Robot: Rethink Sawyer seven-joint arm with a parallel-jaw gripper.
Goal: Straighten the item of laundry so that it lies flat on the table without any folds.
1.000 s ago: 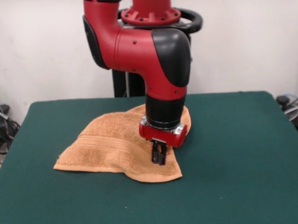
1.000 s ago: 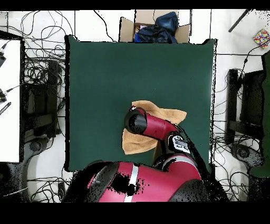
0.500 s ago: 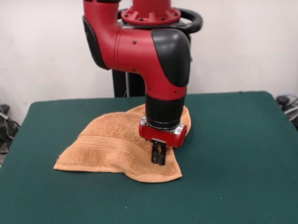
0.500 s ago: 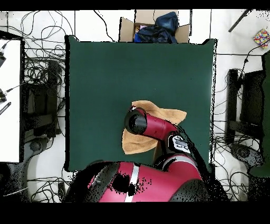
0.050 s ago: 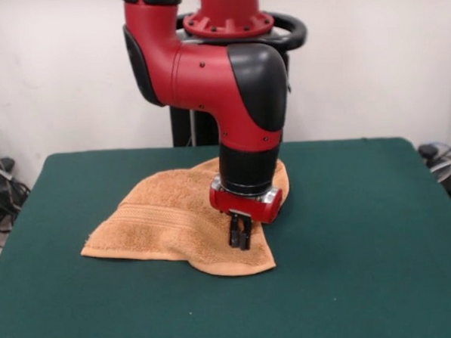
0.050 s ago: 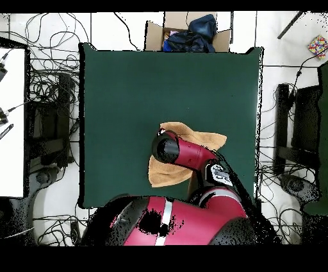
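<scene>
My gripper points straight down over the towel, its two dark fingers drawn close together with only a thin slit between them. The tips sit right at the cloth's surface, near its front right corner; whether they pinch a bit of terry between them or merely press on it, I cannot tell from the front view. In the overhead view my own arm covers the gripper completely, so that view adds nothing on this.

The towel lies under and around my tool on the green table, most of it spreading away to the left of my fingers in the front view, with a woven stripe band running across that left part. It is crumpled into a rough triangle with an upper layer lying over a lower one, the pointed corner lying just below and to the right of my fingertips. Behind my wrist, a part of the cloth shows past the red cuff.

In the overhead view the towel peeks out on both sides of my arm, lying on the table's half nearer my base.
</scene>
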